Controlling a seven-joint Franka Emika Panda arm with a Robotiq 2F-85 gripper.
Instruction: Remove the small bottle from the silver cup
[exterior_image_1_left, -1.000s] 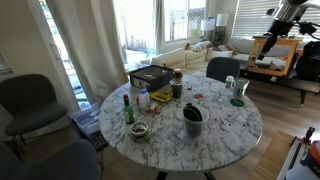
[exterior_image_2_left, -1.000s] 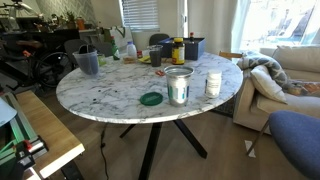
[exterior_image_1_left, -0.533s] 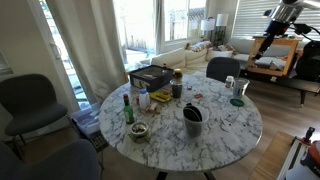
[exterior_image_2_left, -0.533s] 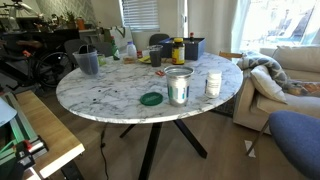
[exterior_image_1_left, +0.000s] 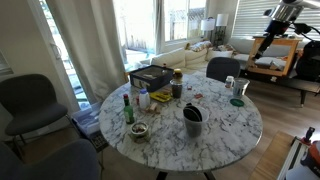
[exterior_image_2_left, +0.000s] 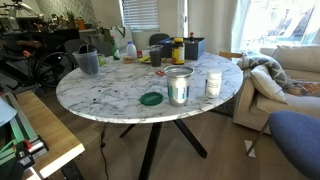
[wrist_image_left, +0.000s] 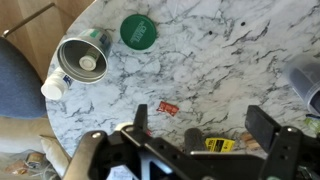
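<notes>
The silver cup (wrist_image_left: 78, 58) stands near the table edge at the upper left of the wrist view, with the small white-capped bottle (wrist_image_left: 88, 63) upright inside it. The cup also shows in both exterior views (exterior_image_2_left: 178, 86) (exterior_image_1_left: 240, 88). My gripper (wrist_image_left: 203, 122) is open and empty, high above the table, well away from the cup. The arm shows at the top right of an exterior view (exterior_image_1_left: 284, 12).
A green lid (wrist_image_left: 140, 30) and a white container (wrist_image_left: 52, 87) flank the cup. On the round marble table (exterior_image_2_left: 120, 92) there are also a grey pitcher (exterior_image_1_left: 192, 120), a green bottle (exterior_image_1_left: 127, 108), a black box (exterior_image_1_left: 150, 75) and jars. Chairs surround the table.
The arm has shifted slightly at the top right of the exterior view. Nothing on the table has moved.
</notes>
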